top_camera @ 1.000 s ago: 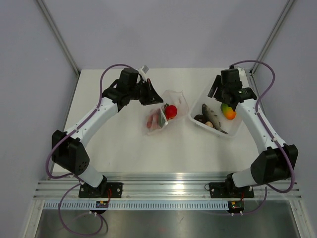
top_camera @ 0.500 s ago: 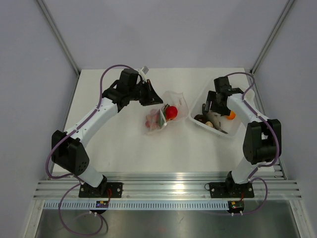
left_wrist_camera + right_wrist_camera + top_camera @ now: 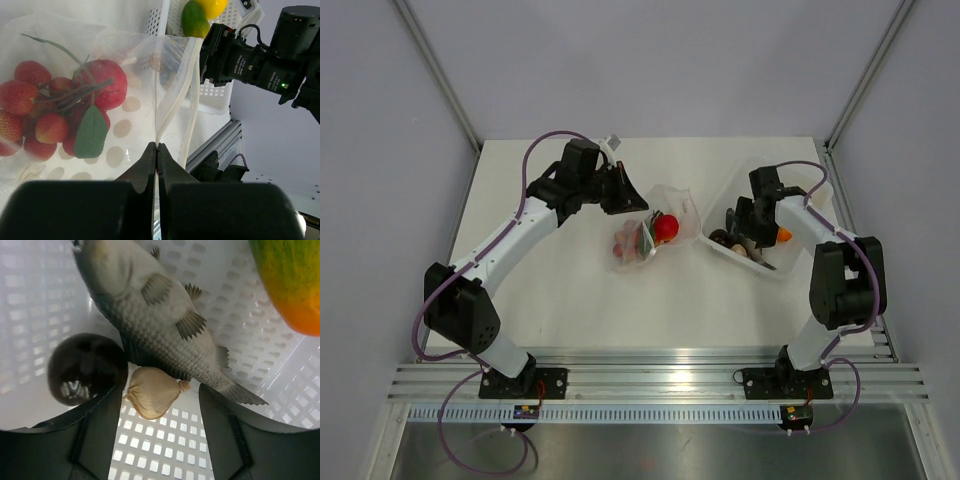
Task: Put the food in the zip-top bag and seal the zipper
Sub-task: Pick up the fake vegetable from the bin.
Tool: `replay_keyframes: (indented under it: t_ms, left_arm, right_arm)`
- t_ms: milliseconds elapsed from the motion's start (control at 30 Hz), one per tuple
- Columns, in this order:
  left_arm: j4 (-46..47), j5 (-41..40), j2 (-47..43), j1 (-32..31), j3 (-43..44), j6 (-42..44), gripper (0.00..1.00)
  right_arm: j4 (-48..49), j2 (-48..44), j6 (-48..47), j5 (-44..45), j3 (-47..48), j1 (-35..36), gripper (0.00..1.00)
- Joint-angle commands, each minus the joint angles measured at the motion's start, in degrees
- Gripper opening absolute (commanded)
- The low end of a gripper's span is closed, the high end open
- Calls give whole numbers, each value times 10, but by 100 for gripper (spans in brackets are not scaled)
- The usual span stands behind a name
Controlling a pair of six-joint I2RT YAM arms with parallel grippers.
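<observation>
The zip-top bag (image 3: 642, 238) lies mid-table, clear with cream dots (image 3: 125, 105). It holds red strawberries (image 3: 30, 107) and a red round fruit with a green leaf (image 3: 107, 82). My left gripper (image 3: 638, 204) is shut on the bag's mouth edge (image 3: 157, 148); the pale zipper (image 3: 192, 95) curves away from it, so the mouth stands open. My right gripper (image 3: 745, 228) is open, low inside the white basket (image 3: 798, 254). Its jaws (image 3: 160, 390) straddle a tan onion-like piece (image 3: 150, 392), beside a grey toy fish (image 3: 150, 310) and a dark round piece (image 3: 85, 367).
An orange-green fruit (image 3: 292, 280) lies by the basket's right side. The basket's perforated walls (image 3: 40, 300) close in around my right gripper. In the left wrist view the basket rim (image 3: 160, 20) and the right arm's camera (image 3: 250, 62) sit just beyond the bag.
My right gripper has swung from the basket's far side down and toward the near-left, into the basket over the food. My left gripper has kept its hold on the bag.
</observation>
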Motion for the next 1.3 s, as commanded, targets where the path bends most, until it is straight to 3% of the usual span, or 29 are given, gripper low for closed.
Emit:
replay_keyframes:
  t_ms: [0, 233, 533, 600, 667, 733, 833, 867, 1000, 1267]
  left_arm:
    - [2, -4, -20, 0, 16, 10, 0]
    - [7, -4, -22, 0, 9, 2, 0]
    - [8, -5, -22, 0, 10, 1, 0]
    - [7, -6, -24, 0, 10, 2, 0]
    - [8, -7, -22, 0, 9, 1, 0]
    - [11, -9, -22, 0, 8, 1, 0]
    - [13, -7, -22, 0, 9, 1, 0]
    - [14, -7, -21, 0, 9, 1, 0]
    - [10, -5, -20, 0, 12, 6, 0]
    - [13, 2, -22, 0, 9, 6, 0]
  right_arm:
    - [12, 9, 23, 18, -29, 1, 69]
    - [17, -7, 37, 67, -63, 1, 65]
    - [15, -13, 37, 47, -63, 1, 64]
    - [17, -13, 44, 49, -71, 1, 66]
    - [20, -21, 50, 44, -81, 1, 75]
    - [18, -27, 53, 37, -84, 1, 76]
    - [17, -40, 55, 34, -94, 1, 68]
    - [17, -47, 56, 36, -97, 1, 59]
    - [0, -70, 61, 49, -94, 1, 39]
    - [-58, -148, 62, 83, -33, 1, 37]
